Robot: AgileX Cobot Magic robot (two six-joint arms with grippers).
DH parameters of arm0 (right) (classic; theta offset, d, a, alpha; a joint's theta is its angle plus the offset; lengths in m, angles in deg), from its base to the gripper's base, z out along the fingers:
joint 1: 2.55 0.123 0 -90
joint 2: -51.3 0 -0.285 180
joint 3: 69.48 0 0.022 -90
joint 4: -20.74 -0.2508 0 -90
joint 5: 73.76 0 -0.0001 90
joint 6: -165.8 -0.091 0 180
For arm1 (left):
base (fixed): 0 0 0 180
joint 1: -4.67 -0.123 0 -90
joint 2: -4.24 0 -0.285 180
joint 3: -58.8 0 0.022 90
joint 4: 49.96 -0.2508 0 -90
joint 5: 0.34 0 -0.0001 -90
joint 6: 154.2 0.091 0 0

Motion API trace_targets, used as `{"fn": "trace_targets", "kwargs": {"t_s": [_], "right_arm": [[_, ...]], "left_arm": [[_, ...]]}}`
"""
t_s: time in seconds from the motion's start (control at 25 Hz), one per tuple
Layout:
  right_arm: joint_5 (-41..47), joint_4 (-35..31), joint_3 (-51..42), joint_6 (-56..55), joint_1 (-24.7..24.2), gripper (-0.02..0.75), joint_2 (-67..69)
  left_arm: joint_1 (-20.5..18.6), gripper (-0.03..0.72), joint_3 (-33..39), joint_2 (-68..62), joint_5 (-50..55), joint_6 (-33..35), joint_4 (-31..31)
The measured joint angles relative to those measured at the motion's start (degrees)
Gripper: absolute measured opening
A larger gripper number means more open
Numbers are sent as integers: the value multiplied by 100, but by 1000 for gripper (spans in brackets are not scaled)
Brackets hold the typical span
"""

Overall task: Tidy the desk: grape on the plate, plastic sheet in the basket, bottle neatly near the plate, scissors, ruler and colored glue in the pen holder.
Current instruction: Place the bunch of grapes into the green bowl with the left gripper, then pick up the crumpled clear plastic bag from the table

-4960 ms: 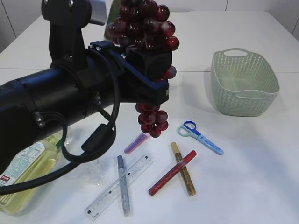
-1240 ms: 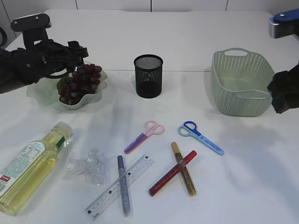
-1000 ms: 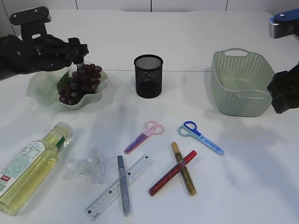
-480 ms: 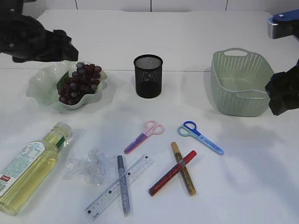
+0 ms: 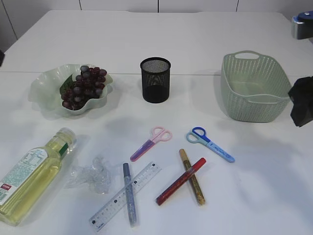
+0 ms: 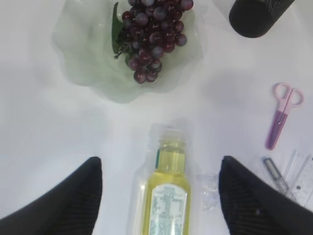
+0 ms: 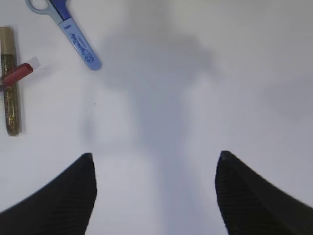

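The grape [image 5: 82,87] lies on the pale green plate [image 5: 41,93]. High above the table, my left gripper [image 6: 160,161] is open and empty, over the lying bottle [image 6: 168,196] of yellow liquid. The crumpled plastic sheet [image 5: 90,176] sits beside the bottle [image 5: 33,172]. Pink scissors [image 5: 151,142], blue scissors [image 5: 209,144], a clear ruler [image 5: 126,196] and red [image 5: 181,181], gold [image 5: 191,177] and silver [image 5: 129,194] glue sticks lie flat. My right gripper [image 7: 155,154] hangs open over bare table, right of the blue scissors [image 7: 73,34].
The black mesh pen holder [image 5: 155,80] stands upright at the back centre. The green basket [image 5: 255,88] sits at the back right, with the right arm [image 5: 302,100] just beside its right end. The table's rear edge runs behind them.
The left arm let go of the grape on the plate, then drew back left and out of the exterior view. The right arm moved down and sideways.
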Motion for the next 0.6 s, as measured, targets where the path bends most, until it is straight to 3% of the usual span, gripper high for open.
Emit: {"fn": "trace_targets", "kwargs": {"t_s": [0.2,0.6], "right_arm": [[59,-185,0,0,0,584,-93],[81,-549,0,0,0,584,-93]], "left_arm": [[-2,542,0,595,544,-251,-517],[-2,490,712,687,840,-330,-541]]}}
